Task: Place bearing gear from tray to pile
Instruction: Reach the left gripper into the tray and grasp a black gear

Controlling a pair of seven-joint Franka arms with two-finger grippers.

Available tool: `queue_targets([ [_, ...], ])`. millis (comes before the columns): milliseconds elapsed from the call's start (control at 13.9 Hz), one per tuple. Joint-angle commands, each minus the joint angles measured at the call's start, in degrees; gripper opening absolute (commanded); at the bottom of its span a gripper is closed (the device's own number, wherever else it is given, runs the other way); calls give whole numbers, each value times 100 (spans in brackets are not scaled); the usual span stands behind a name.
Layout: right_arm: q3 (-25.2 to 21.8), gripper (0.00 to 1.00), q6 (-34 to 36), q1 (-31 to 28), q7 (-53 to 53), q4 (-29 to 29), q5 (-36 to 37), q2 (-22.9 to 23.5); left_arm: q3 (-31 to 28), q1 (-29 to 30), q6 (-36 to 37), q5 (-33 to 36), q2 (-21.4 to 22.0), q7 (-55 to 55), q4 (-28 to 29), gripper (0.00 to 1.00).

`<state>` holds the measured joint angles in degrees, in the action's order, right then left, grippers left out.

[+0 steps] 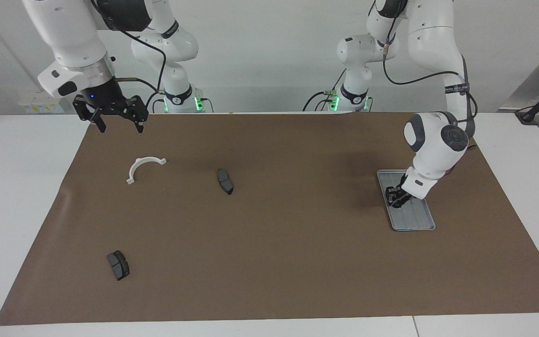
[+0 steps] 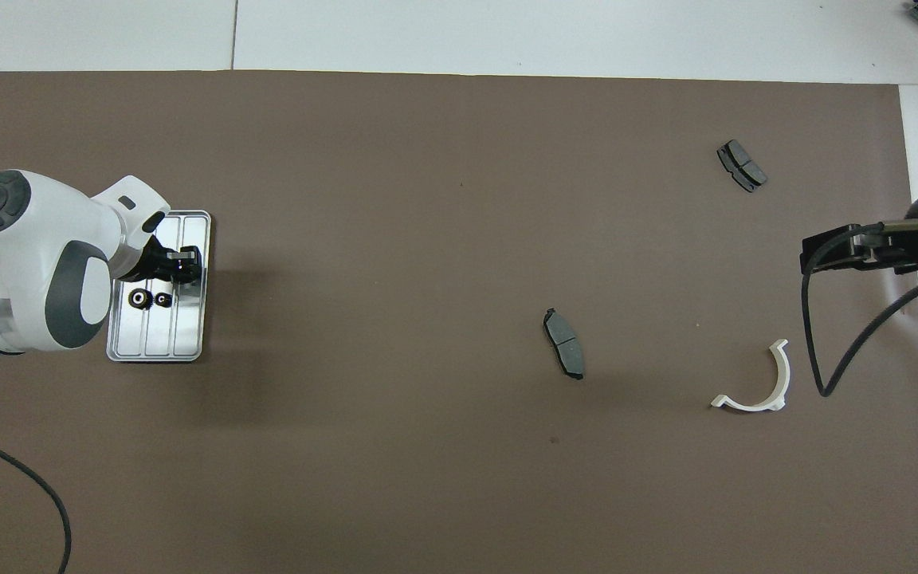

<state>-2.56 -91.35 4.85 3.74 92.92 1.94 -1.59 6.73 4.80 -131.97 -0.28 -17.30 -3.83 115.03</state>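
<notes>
The silver-grey grooved tray point(image 1: 414, 220) point(image 2: 158, 339) lies at the left arm's end of the brown mat. Two small black bearing gears point(image 2: 139, 299) point(image 2: 162, 300) rest on it side by side. My left gripper point(image 1: 394, 198) point(image 2: 180, 269) hangs low over the tray right beside the gears; whether it holds anything does not show. The pile is a loose scatter toward the right arm's end: a white half-ring bracket point(image 1: 137, 164) point(image 2: 782, 375) and two dark brake pads point(image 1: 225, 181) point(image 1: 118, 265). My right gripper point(image 1: 120, 124) waits open, raised over the mat's edge near the bracket.
The brown mat point(image 1: 288, 262) covers most of the white table. A black cable point(image 2: 833, 351) loops down from the right arm beside the bracket. Another cable point(image 2: 37, 494) hangs above the mat from the left arm.
</notes>
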Motion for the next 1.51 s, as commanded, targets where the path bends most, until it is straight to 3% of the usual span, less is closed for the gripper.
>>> queue_targets([
  [0,36,100,-41,-37,48,148,-10,-131,-32,-23,-180,-60,16,-13,107,42],
  [359,36,100,-41,-37,48,148,-10,-131,-32,-32,-180,-60,16,5,99,26],
  [575,36,100,-41,-37,48,148,-10,-131,-32,-67,-163,-60,-10,-47,-6,24],
  [719,36,100,-41,-37,48,148,-10,-140,3,-137,30,-60,-211,-144,-444,23],
  [934,36,100,-94,-28,31,148,-10,-131,4,-558,382,-60,-343,-844,-1007,23],
  [1437,36,100,-102,-46,22,148,-10,-131,-14,-2507,313,-69,-300,-3288,-930,24],
])
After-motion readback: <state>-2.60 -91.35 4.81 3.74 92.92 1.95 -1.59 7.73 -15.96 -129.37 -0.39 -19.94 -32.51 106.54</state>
